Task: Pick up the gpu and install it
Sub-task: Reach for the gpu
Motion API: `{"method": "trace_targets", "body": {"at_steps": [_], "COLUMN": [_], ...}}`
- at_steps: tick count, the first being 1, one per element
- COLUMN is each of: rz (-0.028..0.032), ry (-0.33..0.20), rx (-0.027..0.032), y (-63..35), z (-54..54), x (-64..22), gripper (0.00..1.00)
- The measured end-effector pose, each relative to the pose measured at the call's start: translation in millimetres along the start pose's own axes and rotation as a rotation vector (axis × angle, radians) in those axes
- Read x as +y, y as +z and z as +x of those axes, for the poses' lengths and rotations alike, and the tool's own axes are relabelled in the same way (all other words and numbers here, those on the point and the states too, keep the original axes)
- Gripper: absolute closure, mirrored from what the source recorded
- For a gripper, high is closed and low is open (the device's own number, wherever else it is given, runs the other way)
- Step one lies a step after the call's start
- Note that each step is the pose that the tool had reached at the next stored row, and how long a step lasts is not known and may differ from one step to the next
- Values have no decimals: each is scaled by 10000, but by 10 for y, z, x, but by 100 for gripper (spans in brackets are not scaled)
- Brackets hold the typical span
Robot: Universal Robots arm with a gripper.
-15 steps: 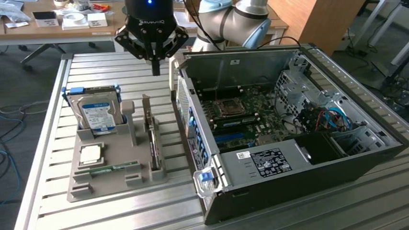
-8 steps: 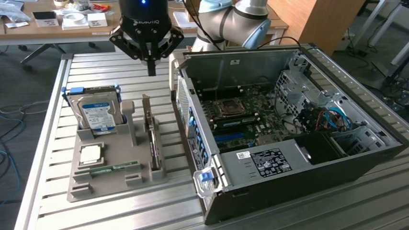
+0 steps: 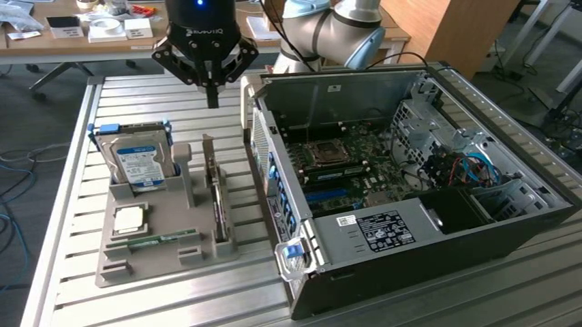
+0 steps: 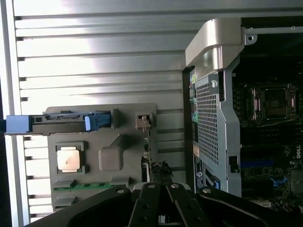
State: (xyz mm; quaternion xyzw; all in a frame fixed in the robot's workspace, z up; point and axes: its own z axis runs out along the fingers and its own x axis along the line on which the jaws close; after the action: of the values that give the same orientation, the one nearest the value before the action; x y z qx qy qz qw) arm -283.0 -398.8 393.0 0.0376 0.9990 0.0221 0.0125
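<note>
While the gripper [image 3: 212,99] was hung at the upper middle of the exterior view, its two fingers were seen pressed together into a single downward point, clenched with nothing held between them. Below it, in the lower left part of that view, a grey holder [image 3: 150,262] was laid on the slatted metal table [image 3: 73,300]. The graphics card [image 3: 219,204] was stood on its edge in a slot along the side of the holder nearest the computer case [image 3: 437,238], with its metal end raised at the upper end of the slot in the picture. The card was not touched by the gripper, and open space was left between the fingertips and the card's upper end. A hard drive [image 3: 138,163] in a blue-handled frame was propped upright at the holder's upper left corner. A square processor [image 3: 129,218] was seated flat just below the drive in the picture, and a narrow memory stick [image 3: 162,239] was laid just below the processor. The case was set at the right of the exterior view with its side panel off, so that the motherboard [image 3: 355,163] was exposed. In the wrist view the card was seen edge-on just beyond the dark finger links, between the holder and the perforated rear wall of the case.
</note>
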Motion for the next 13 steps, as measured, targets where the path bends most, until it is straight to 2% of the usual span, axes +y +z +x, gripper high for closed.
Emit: {"method": "trace_targets", "body": {"at_steps": [7, 13], "rz": [-1, 0], "ry": [-3, -3], "rx": [-1, 1], "y": [-2, -3], "z": [90, 102], "x": [-7, -20], "gripper": [89, 89]}}
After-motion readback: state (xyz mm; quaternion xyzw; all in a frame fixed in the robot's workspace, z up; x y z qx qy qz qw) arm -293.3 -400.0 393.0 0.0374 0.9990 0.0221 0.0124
